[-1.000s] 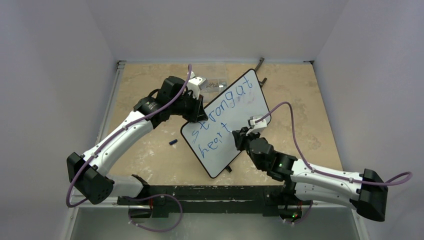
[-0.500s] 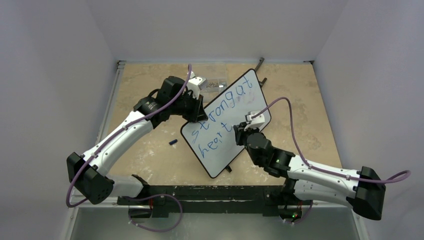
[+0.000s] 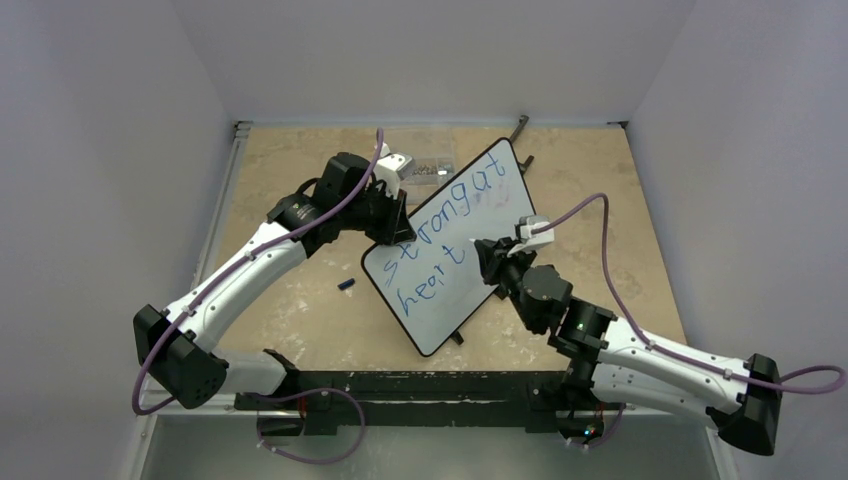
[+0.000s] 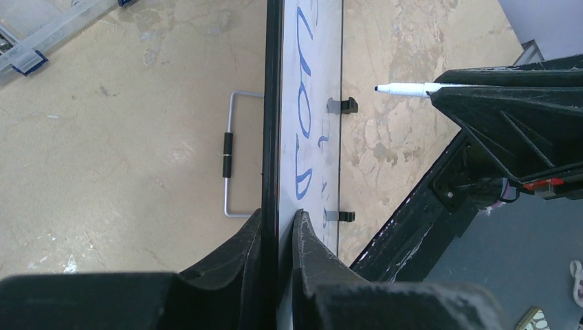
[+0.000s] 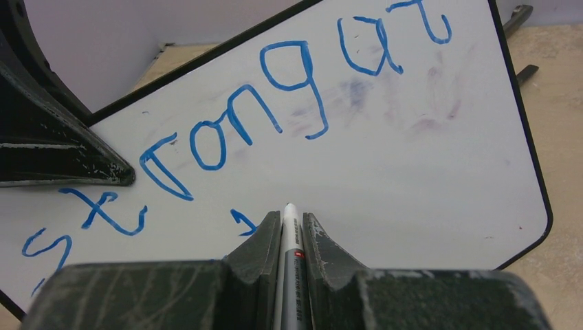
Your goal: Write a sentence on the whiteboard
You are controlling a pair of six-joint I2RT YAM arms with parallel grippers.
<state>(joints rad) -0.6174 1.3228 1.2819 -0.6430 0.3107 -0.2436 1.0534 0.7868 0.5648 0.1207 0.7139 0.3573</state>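
The tan desk [image 3: 300,300] sits between grey walls. The left hand [image 4: 278,220] is clamped on the edge of the whiteboard [image 3: 445,310], which stands tilted in the middle. The sentence [image 3: 445,218] reads "strong at heart". The right hand [image 5: 285,223], squeezing the marker [image 4: 405,88], has just risen, its tip off the board. The right hand likely draws further back next.

A robotics lab test cell, by the look of it: a beige stone-patterned table [image 3: 300,310] is boxed in on the left, right and far sides by bare white walls [image 3: 100,150]. Two white-and-black robot arms, the left arm [image 3: 250,265] and the right arm [image 3: 650,355], are mounted on a black rail [image 3: 420,385] along the near edge, trailing purple cables [image 3: 380,150].
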